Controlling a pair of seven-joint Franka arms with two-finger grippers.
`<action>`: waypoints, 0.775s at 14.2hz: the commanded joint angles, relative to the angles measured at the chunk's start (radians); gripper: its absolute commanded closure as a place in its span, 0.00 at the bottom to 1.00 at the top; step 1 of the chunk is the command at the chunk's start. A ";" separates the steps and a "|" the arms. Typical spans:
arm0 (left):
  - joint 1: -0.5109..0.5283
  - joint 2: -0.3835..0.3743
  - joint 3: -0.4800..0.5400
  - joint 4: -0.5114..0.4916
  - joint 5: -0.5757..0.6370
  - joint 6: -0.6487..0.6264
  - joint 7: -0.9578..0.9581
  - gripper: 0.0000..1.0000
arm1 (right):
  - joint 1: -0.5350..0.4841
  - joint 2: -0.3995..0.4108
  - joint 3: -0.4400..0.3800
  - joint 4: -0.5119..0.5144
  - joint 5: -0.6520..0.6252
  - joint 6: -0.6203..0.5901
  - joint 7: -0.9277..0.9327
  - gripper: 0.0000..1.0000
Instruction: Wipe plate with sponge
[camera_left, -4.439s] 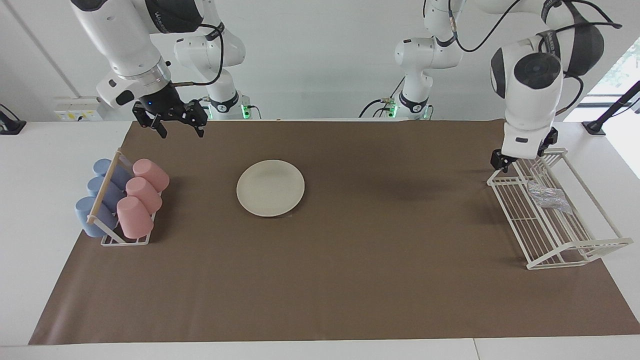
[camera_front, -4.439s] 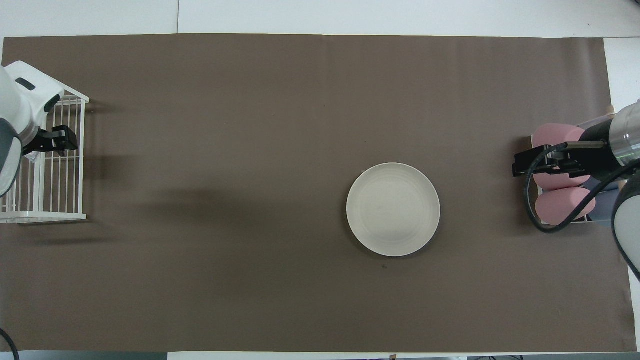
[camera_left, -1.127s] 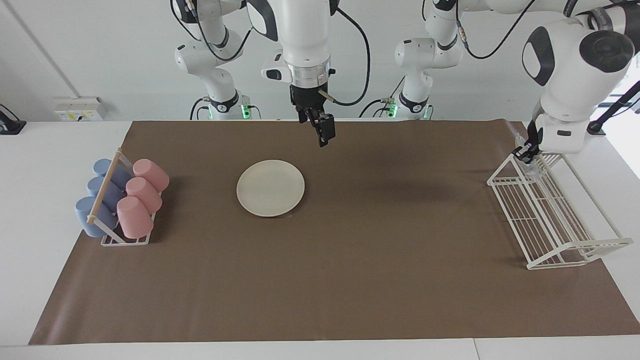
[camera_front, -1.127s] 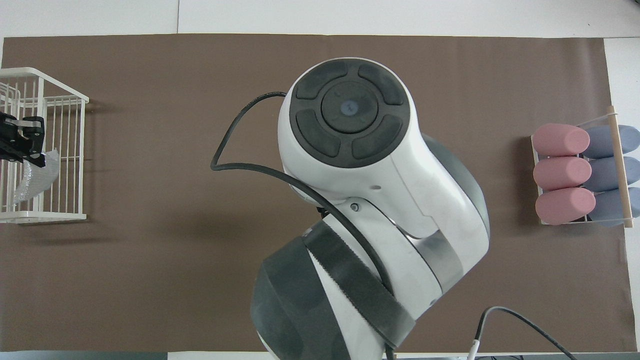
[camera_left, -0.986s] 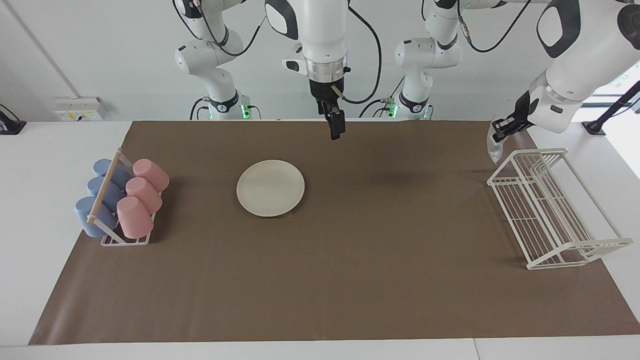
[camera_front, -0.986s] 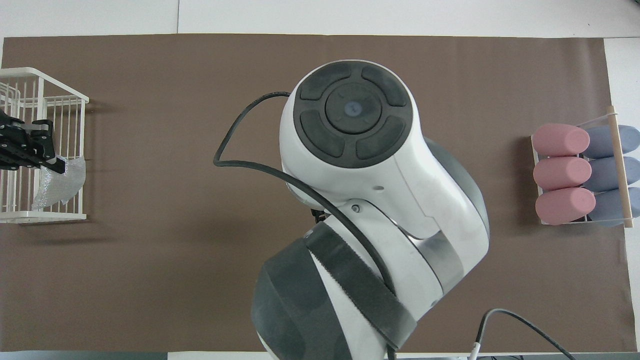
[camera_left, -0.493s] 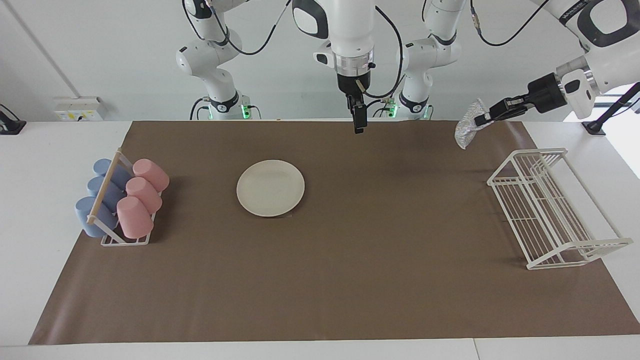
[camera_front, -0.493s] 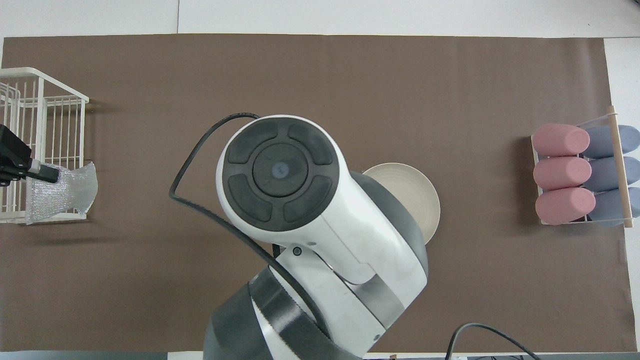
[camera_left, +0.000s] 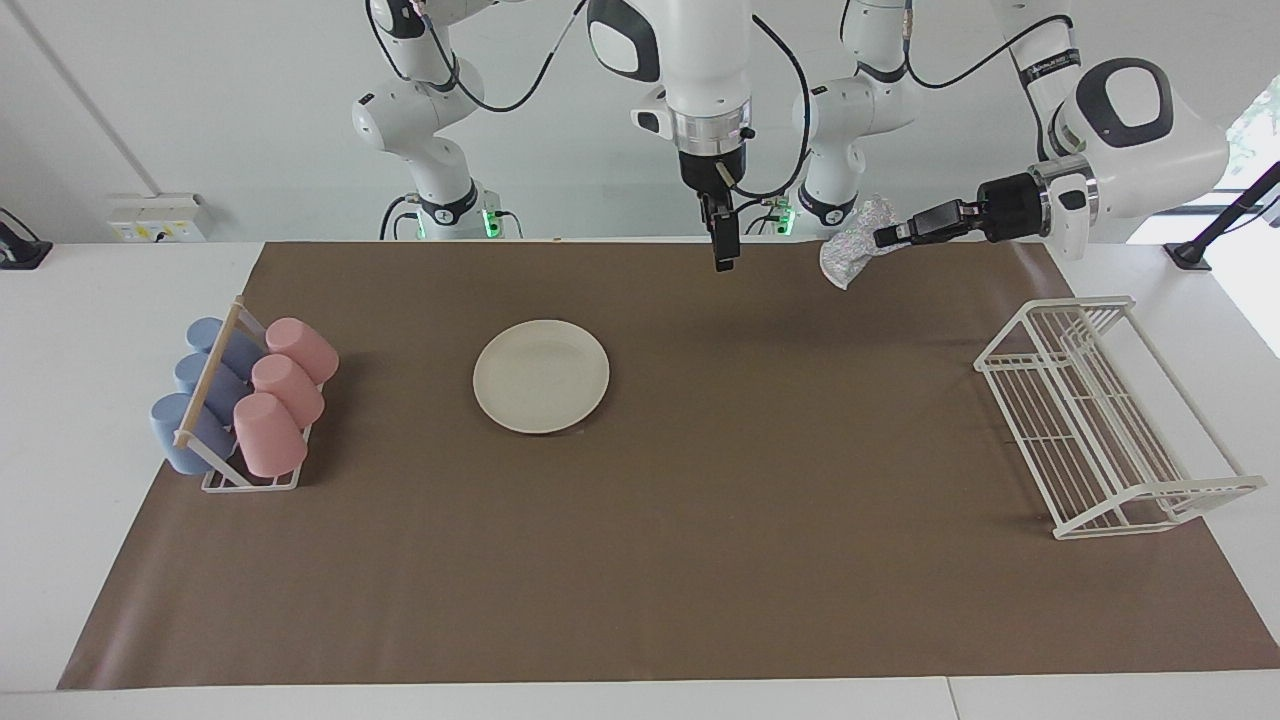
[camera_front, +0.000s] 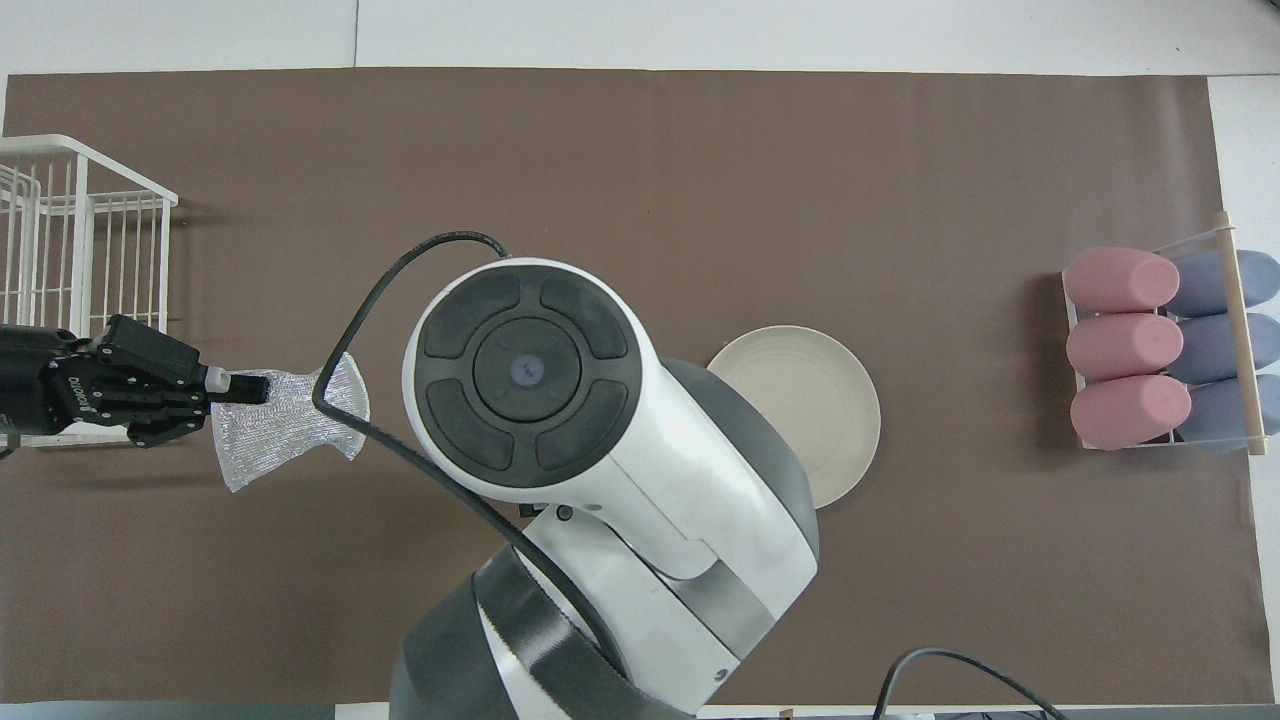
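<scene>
Landmark: the plate (camera_left: 541, 376), a round cream-white dish lying flat on the brown mat (camera_left: 660, 600).

Roughly level with the plate, both grippers hang in the air over the mat. The right gripper (camera_left: 724, 245) points straight down, raised over the mat on the side of the plate toward the left arm's end of the table; it holds nothing, and its fingers are seen edge-on in the facing view, so whether they are spread cannot be told from the frame. In the overhead view this arm's large joint covers the gripper and one edge of the plate (camera_front: 810, 400).

The left gripper (camera_left: 885, 236) reaches in level from the left arm's end, its fingertips pinched together on the sponge (camera_left: 850, 252), a crumpled silvery mesh wad that hangs from them above the mat, well apart from the plate. The overhead view shows the same grip: left gripper (camera_front: 235, 385), sponge (camera_front: 285, 418).

Level with the plate or slightly farther out, a white wire rack (camera_left: 1100, 420) stands at the left arm's end, and a cup holder (camera_left: 245, 478) with pink cups (camera_left: 285, 395) and blue cups (camera_left: 205, 385) at the right arm's end.
</scene>
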 joint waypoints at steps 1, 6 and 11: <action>-0.014 -0.028 -0.003 -0.104 -0.103 0.024 0.077 1.00 | 0.000 -0.011 0.001 -0.039 0.022 0.079 0.042 0.00; -0.101 -0.011 -0.005 -0.210 -0.229 0.062 0.269 1.00 | 0.052 -0.057 0.001 -0.172 0.050 0.281 0.063 0.00; -0.113 -0.007 -0.005 -0.236 -0.274 0.062 0.292 1.00 | 0.075 -0.083 0.001 -0.246 0.062 0.368 0.095 0.00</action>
